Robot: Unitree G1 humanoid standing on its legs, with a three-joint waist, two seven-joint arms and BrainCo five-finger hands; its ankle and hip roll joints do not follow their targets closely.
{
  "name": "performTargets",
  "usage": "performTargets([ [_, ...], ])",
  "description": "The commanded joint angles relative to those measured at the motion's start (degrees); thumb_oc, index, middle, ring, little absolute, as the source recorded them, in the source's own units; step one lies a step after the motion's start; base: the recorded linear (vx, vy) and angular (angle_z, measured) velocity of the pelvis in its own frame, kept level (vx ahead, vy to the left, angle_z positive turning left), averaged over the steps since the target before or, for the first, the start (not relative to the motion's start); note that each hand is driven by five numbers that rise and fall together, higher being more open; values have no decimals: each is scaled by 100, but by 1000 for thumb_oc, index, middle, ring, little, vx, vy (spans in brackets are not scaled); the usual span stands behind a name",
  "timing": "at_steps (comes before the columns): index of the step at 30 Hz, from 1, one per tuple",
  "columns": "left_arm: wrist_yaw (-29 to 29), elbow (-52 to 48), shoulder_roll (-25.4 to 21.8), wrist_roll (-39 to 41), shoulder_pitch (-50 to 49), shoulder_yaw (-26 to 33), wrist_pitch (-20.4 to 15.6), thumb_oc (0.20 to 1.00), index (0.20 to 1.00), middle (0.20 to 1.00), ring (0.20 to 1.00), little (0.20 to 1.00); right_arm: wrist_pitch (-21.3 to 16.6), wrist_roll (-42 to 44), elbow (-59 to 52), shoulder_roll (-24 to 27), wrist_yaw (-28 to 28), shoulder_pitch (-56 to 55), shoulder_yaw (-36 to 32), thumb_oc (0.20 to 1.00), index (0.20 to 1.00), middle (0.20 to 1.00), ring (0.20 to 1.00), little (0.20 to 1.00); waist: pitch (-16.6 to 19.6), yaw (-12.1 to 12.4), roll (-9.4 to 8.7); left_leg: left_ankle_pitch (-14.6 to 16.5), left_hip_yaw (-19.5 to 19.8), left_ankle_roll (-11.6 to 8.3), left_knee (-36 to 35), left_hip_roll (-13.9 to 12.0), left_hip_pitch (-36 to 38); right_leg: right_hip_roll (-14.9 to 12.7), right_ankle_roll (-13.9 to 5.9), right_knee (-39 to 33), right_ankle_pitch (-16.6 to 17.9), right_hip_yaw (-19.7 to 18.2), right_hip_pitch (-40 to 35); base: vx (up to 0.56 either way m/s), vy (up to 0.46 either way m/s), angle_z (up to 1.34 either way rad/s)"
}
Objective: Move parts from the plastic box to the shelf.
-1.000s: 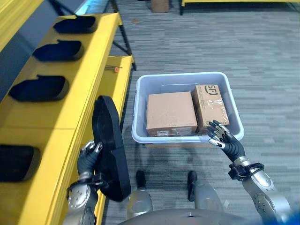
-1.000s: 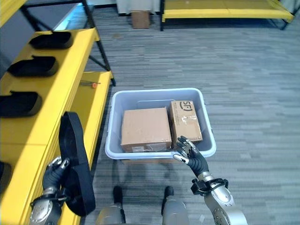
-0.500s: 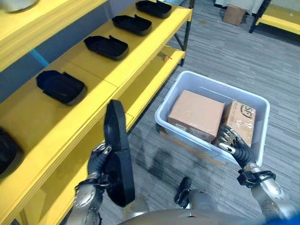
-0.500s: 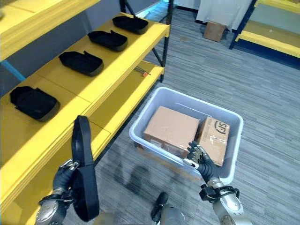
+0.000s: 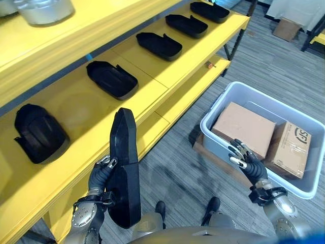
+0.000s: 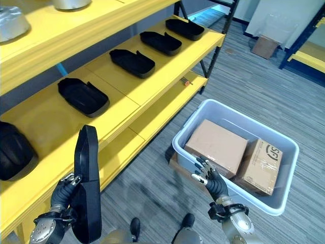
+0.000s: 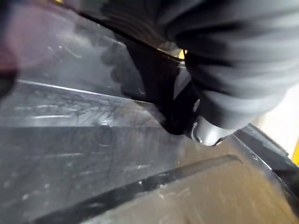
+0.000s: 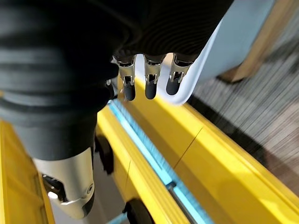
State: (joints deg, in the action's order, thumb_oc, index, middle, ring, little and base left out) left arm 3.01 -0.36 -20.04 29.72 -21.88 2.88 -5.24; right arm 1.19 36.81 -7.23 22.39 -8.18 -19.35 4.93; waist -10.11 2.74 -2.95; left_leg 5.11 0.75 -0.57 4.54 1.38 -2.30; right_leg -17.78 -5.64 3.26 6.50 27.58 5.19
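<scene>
My left hand (image 5: 99,176) is shut on a long flat black part (image 5: 125,168), held upright on edge in front of the yellow shelf (image 5: 76,109). Seen close in the left wrist view, the part's scuffed black surface (image 7: 93,163) runs across the hand. Several similar black parts (image 5: 111,79) lie in a row on the shelf. On the floor to the right stands the pale blue plastic box (image 6: 254,122), which holds two cardboard boxes (image 5: 244,127) (image 5: 292,150). My right hand (image 5: 249,165) hovers open by the box's near rim, fingers (image 8: 147,81) straight.
A silver metal vessel (image 5: 43,10) stands on the top shelf. An orange-handled tool (image 5: 209,64) lies on the low shelf beside the plastic box. Farther off, a cardboard box (image 5: 287,28) sits on the grey carpet. Open carpet lies between the shelf and the plastic box.
The camera has swung left toward the shelf, so the whole picture has shifted. My left hand still holds the part upright. My right hand stays open by the box's rim.
</scene>
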Motion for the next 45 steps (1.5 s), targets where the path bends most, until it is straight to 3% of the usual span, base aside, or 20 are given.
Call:
performTargets([
  [1, 41, -676, -285, -216, 193, 326, -385, 200, 200, 200, 200, 200, -228, -23, -125, -96, 26, 290, 25, 1000, 1000, 1000, 1000, 1000, -93, -147, 33, -228, -11, 92, -292, -1, -141, -247, -593, -106, 380, -312, -448, -64, 268, 8],
  [3, 79, -686, -363, -259, 288, 312, -411, 200, 200, 200, 200, 200, -214, 34, -59, -199, 24, 351, 134, 1000, 1000, 1000, 1000, 1000, -80, -219, 48, -255, 22, 162, -393, 27, -64, -124, -522, 113, 371, -858, -293, -14, 220, 21],
  [4, 97, -695, -397, -281, 315, 305, -436, 200, 200, 200, 200, 200, -179, 64, -43, -211, -12, 385, 199, 1000, 1000, 1000, 1000, 1000, -83, -284, 56, -316, 49, 207, -469, 29, -29, 50, -473, 241, 427, -1303, -88, 9, 179, 23],
  [6, 110, -685, -409, -267, 345, 237, -448, 200, 200, 200, 200, 200, -158, 95, -67, -191, -76, 358, 284, 1000, 1000, 1000, 1000, 1000, -137, -388, 91, -396, 136, 262, -560, -17, 66, 615, -350, 450, 106, -1980, 117, -12, 160, -7],
  [8, 85, -635, -372, -232, 361, 130, -416, 200, 200, 200, 200, 200, -125, 128, -62, -118, -145, 298, 315, 1000, 1000, 1000, 1000, 1000, -142, -462, 87, -532, 211, 313, -642, -1, 128, 1372, -129, 818, -515, -2240, 263, -2, 158, -18],
  [9, 39, -604, -301, -227, 330, 48, -358, 200, 200, 200, 200, 200, -126, 166, -48, -51, -166, 227, 315, 1000, 1000, 1000, 1000, 1000, -110, -530, 39, -619, 321, 330, -695, 104, 185, 1919, -33, 1094, -847, -2366, 271, 17, 128, 0],
  [11, 14, -573, -231, -201, 303, -13, -325, 200, 200, 200, 200, 200, -158, 188, -16, -12, -176, 218, 320, 1000, 1000, 1000, 1000, 1000, -13, -553, -40, -674, 456, 333, -682, 205, 159, 2274, 73, 1091, -964, -2550, 156, 9, 42, 48],
  [12, 2, -585, -186, -186, 248, 10, -322, 200, 200, 200, 200, 200, -165, 194, -24, -7, -163, 207, 327, 1000, 1000, 1000, 1000, 1000, 22, -535, -64, -675, 474, 328, -683, 240, 166, 2300, 104, 988, -1010, -2562, 56, -12, -30, 78],
  [19, -7, -753, 69, 25, 21, 65, -383, 200, 200, 200, 200, 200, -152, 65, -87, 198, -143, 324, 350, 1000, 1000, 1000, 1000, 1000, 181, -304, -35, -814, 284, 228, -654, 316, -1, 2101, 198, -307, -867, -2513, -559, -88, -41, 9],
  [25, -71, -706, 44, 20, 189, -103, -355, 200, 200, 200, 200, 200, -179, 132, -90, 334, -98, 279, 231, 1000, 1000, 1000, 1000, 1000, -151, -340, -7, -693, 140, -15, 449, 530, -604, 1917, 339, -165, -910, -2176, -451, -181, -18, 44],
  [28, -121, -733, 12, -40, 243, -81, -323, 200, 200, 200, 200, 200, -156, 168, -107, 324, -71, 238, 129, 1000, 1000, 1000, 1000, 1000, -121, -440, -106, -188, -234, 75, 879, 73, -376, 1674, 349, -8, -891, -1945, -307, -135, 17, 83],
  [29, -134, -739, 7, -52, 242, -94, -314, 200, 200, 200, 200, 200, -149, 192, -93, 310, -48, 201, 97, 1000, 1000, 1000, 1000, 1000, -104, -468, -128, -145, -272, 84, 933, -89, -263, 1627, 355, 19, -904, -1884, -310, -80, 39, 80],
  [31, -66, -768, 8, -39, 298, -112, -282, 200, 200, 200, 200, 200, -176, 247, -69, 262, 25, 121, 23, 1000, 1000, 1000, 1000, 1000, -83, -578, -160, -247, -425, 51, 936, -732, -4, 1507, 379, 200, -1028, -1698, -274, -74, 74, 59],
  [32, -18, -763, 26, -17, 336, -135, -269, 200, 200, 200, 200, 200, -204, 285, -60, 239, 62, 86, -22, 1000, 1000, 1000, 1000, 1000, -57, -654, -132, -449, -531, -19, 757, -1133, 153, 1443, 380, 321, -1112, -1571, -223, -74, 321, 104],
  [33, 43, -763, 73, 77, 432, -247, -239, 200, 200, 200, 200, 200, -234, 361, -35, 190, 189, -34, -146, 1000, 1000, 1000, 1000, 1000, -2, -847, 126, -1314, -671, -408, -226, -2031, 452, 1206, 327, 939, -1400, -1232, 54, -69, 407, 114],
  [34, 69, -732, 66, 59, 478, -289, -225, 200, 200, 200, 200, 200, -253, 359, -29, 199, 231, -60, -189, 1000, 1000, 1000, 1000, 1000, -16, -859, 198, -1581, -649, -533, -426, -2177, 344, 1068, 285, 1152, -1462, -1151, 106, -48, 359, 123],
  [36, 70, -718, 55, 78, 503, -309, -225, 200, 200, 200, 200, 200, -256, 361, -30, 202, 255, -75, -240, 1000, 1000, 1000, 1000, 1000, -22, -860, 261, -1577, -602, -594, -556, -2153, 331, 945, 228, 1265, -1500, -1088, 157, 5, 246, 127],
  [37, -1, -725, 38, 57, 483, -323, -215, 200, 200, 200, 200, 200, -231, 348, -27, 195, 232, -90, -273, 1000, 1000, 1000, 1000, 1000, -5, -844, 352, -1244, -517, -616, -636, -1973, 367, 866, 168, 1322, -1462, -1129, 127, 33, 267, 99],
  [39, -48, -759, -11, 49, 425, -281, -216, 200, 200, 200, 200, 200, -217, 331, -33, 167, 199, -89, -288, 1000, 1000, 1000, 1000, 1000, -27, -793, 387, -1074, -486, -640, -620, -1810, 338, 748, 116, 1204, -1349, -1098, 45, 46, 256, 12],
  [45, -66, -826, -177, -22, 286, -97, -245, 200, 200, 200, 200, 200, -186, 315, -53, 57, 72, -45, -213, 1000, 1000, 1000, 1000, 1000, -70, -558, 263, -832, -373, -572, -558, -1442, 265, 499, -92, 610, -987, -945, -342, 45, 217, 33],
])
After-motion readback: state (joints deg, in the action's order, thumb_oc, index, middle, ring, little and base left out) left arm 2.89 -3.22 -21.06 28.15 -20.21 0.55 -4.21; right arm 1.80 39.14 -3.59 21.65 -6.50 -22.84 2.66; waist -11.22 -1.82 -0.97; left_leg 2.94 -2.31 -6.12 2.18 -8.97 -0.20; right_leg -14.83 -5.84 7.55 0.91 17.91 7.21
